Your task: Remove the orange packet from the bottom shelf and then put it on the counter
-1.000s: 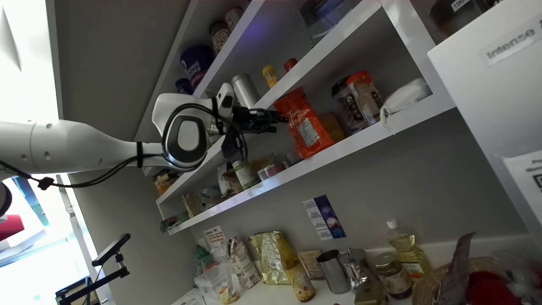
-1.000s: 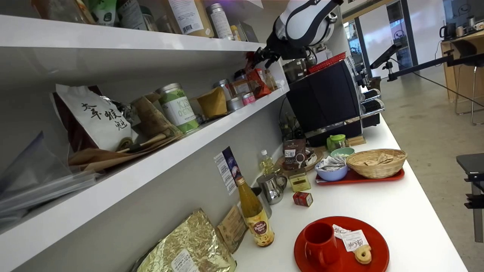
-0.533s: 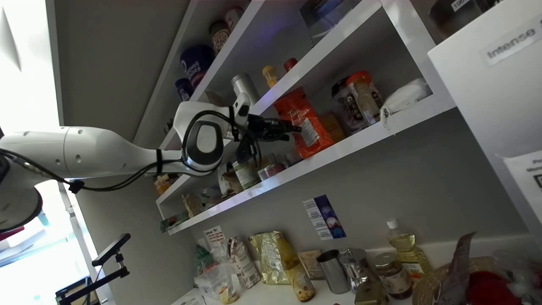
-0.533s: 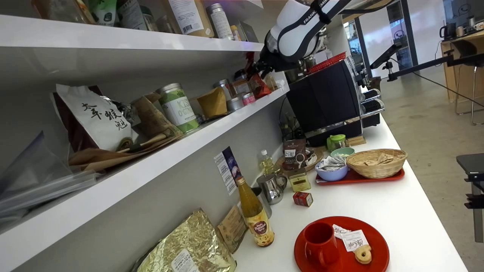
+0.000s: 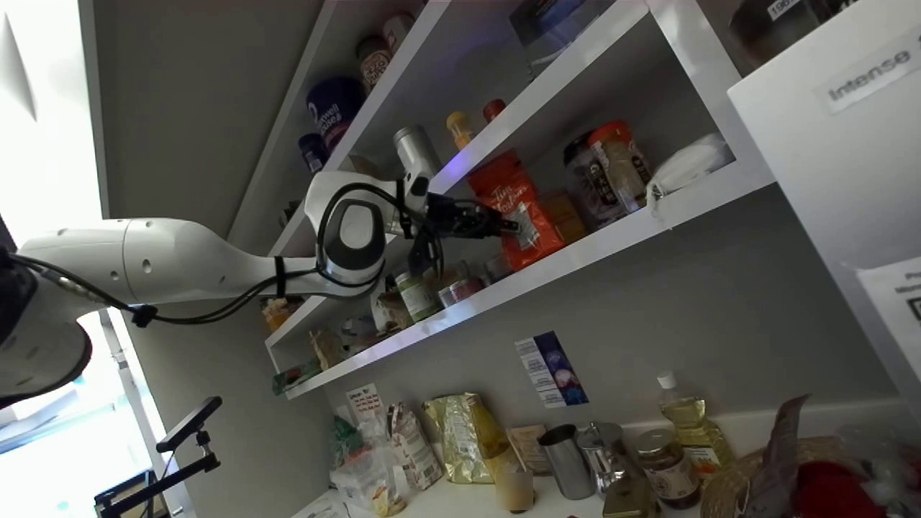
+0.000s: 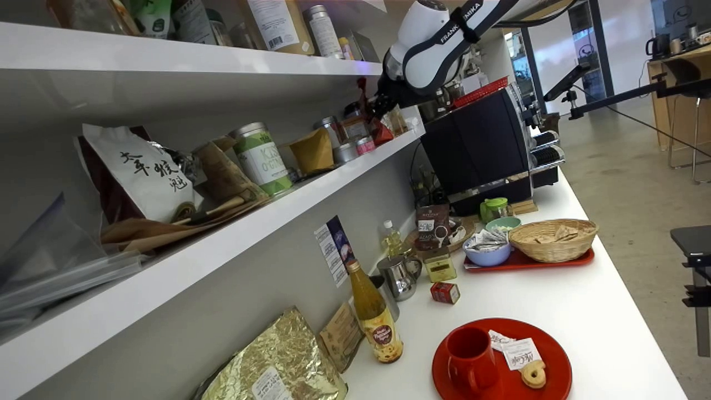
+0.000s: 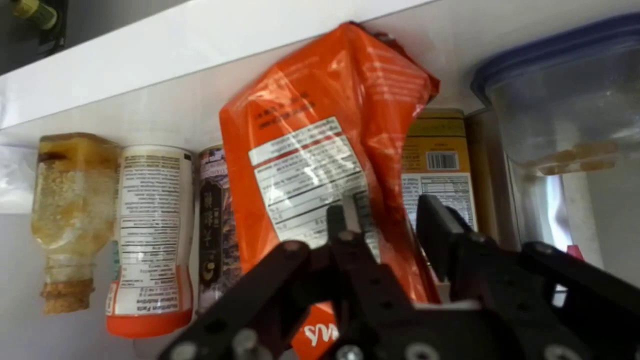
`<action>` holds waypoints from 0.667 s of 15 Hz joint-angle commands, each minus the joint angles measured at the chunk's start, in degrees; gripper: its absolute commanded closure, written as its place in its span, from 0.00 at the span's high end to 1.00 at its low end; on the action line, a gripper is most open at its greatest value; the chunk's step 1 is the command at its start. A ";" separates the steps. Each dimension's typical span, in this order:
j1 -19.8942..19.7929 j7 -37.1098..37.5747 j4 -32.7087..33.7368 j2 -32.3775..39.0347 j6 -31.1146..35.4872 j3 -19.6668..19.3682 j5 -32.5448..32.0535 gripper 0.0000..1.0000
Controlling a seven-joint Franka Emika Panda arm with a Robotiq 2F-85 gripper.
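In an exterior view the packet (image 5: 519, 198) stands on the bottom shelf (image 5: 611, 241), a little right of centre in the upper half of the frame, so neither step of the task is complete; the approach alone looks done. In the wrist view it fills the middle, with the tool (image 7: 390, 217) at the bottom, right of centre. The tool's jaws are spread with nothing clamped: one lies across the packet's printed face, the other in front of a box (image 7: 440, 165), and the packet's right side there runs between them. Whether either jaw touches it I can't make out. Left to do, as I judge it: squeeze that side, pull the packet clear, lower it, and let go on the surface (image 6: 555, 294), which occupies much of the lower right in an exterior view and holds a plate (image 6: 558, 361) and a basket (image 6: 555, 249)
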 commanded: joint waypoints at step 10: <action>12.80 2.98 -18.10 -17.73 -6.60 -8.42 -18.49 0.01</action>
